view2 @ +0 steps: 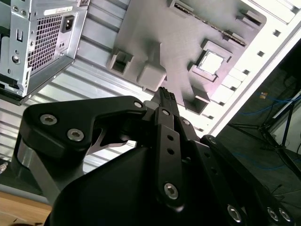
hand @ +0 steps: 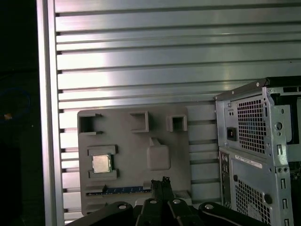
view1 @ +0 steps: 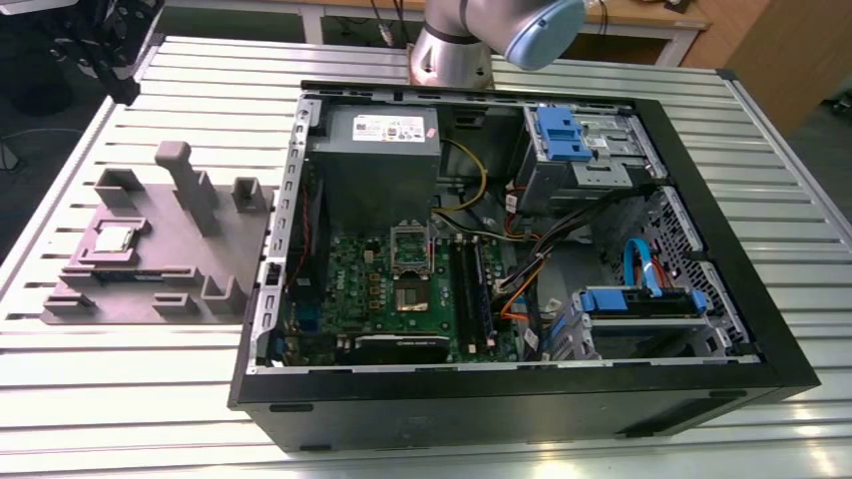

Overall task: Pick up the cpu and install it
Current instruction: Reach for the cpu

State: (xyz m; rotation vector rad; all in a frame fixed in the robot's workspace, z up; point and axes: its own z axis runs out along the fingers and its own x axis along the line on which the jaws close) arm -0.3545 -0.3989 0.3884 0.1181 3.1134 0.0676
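The cpu (view1: 116, 238) is a small silver square lying in a pocket of the grey fixture plate (view1: 147, 284), on the table at the exterior view's left of the open computer case (view1: 745, 299). Both wrist views look down on it from well above: the cpu (hand: 101, 163) (view2: 212, 62) rests flat in its recess. My gripper (hand: 160, 181) (view2: 164, 95) hangs high over the fixture plate (hand: 127, 146), beside the cpu rather than over it. Its black fingers are shut together and hold nothing. The green motherboard (view1: 359, 274) lies inside the case with its socket (view1: 410, 289) exposed.
A grey power supply (view1: 377, 150) sits at the back of the case, with blue drive bays (view1: 580, 135) and loose cables (view1: 533, 269) at the exterior view's right. The fixture plate carries upright posts (view1: 176, 165). The case's rear panel (hand: 254, 141) stands close to the fixture.
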